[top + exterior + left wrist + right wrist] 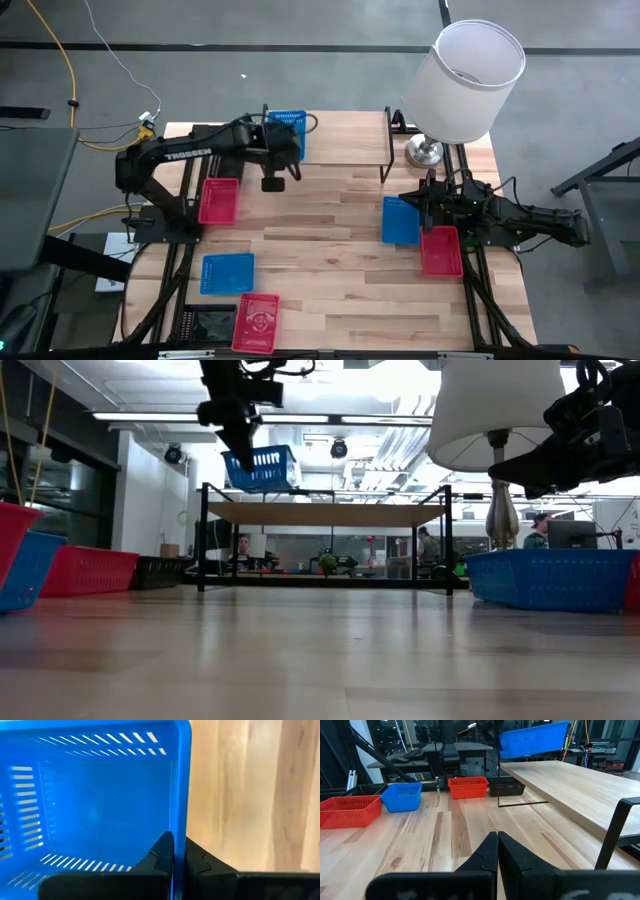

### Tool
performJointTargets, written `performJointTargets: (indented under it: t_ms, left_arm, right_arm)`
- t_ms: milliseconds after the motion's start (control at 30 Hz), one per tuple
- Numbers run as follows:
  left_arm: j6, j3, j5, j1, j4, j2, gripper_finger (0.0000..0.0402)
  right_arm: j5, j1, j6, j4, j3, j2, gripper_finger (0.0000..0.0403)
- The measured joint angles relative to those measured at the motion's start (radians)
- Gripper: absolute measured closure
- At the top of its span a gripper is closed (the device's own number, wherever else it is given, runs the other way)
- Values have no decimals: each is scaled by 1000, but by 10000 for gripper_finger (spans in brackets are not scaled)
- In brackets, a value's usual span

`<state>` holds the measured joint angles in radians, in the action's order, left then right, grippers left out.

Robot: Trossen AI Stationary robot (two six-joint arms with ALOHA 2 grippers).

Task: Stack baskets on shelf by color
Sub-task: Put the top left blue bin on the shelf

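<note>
My left gripper pinches the rim of 1 blue basket, holding it in the air above the left end of the shelf. My right gripper waits with fingers pressed together, well above the table near another blue basket and a red basket.

The basket pinched in the dark left hand is bright blue, its walls cut with rows of slanted slots. Two more blue baskets lie on the pale, striped-grain wood bench. Three red ones sit toward 9, 4 and 7 o'clock. The shelf has a light wood top on black legs. The lamp wears a white shade.
</note>
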<state>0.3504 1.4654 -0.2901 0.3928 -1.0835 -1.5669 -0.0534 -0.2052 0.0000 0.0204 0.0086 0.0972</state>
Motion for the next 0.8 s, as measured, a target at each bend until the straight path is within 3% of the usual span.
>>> performJointTargets:
  t_ms: [333, 533, 800]
  left_arm:
    - [113, 0, -2, 71, 48, -6, 401]
    - [147, 0, 128, 159, 48, -6, 401]
    - [189, 0, 114, 195, 51, -6, 401]
  right_arm:
    - [0, 0, 0, 0, 0, 0, 402]
    - [1, 0, 0, 0, 0, 0, 402]
    - [1, 0, 0, 0, 0, 0, 402]
